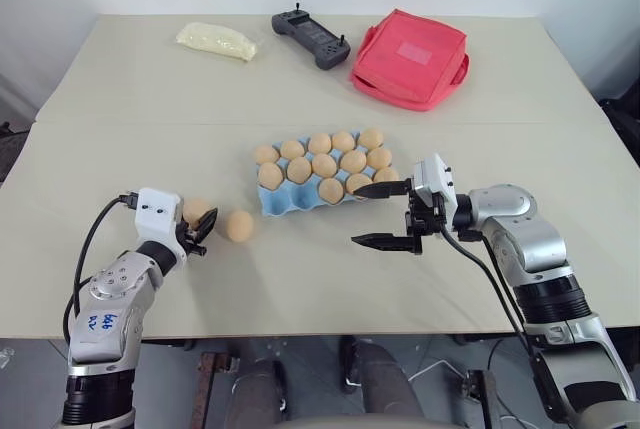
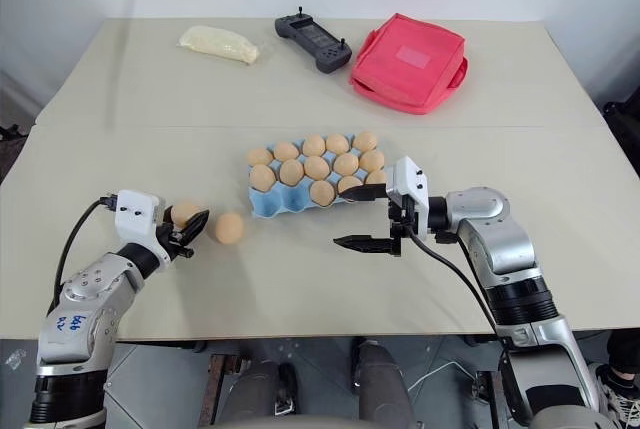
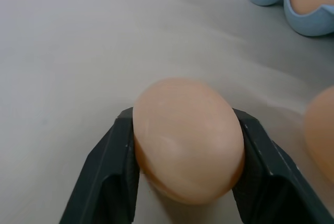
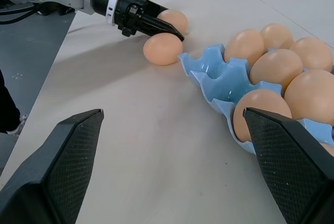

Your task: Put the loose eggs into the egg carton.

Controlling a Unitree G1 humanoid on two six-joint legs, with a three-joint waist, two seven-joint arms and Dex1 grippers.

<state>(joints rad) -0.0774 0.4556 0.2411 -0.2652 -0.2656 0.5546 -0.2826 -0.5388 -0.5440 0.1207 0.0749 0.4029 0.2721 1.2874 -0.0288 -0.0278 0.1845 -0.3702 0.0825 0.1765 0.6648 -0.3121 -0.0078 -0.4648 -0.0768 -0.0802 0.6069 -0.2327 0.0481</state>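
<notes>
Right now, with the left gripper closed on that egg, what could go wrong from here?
The left gripper pinches one egg by its smooth, rounded sides, so it may slip or crack on lifting. A second loose egg lies close beside it on the table and could be nudged into rolling. The egg carton looks nearly full, with empty cups at its near-left end, and the open right gripper hovers by it, so the arms could crowd each other.
</notes>
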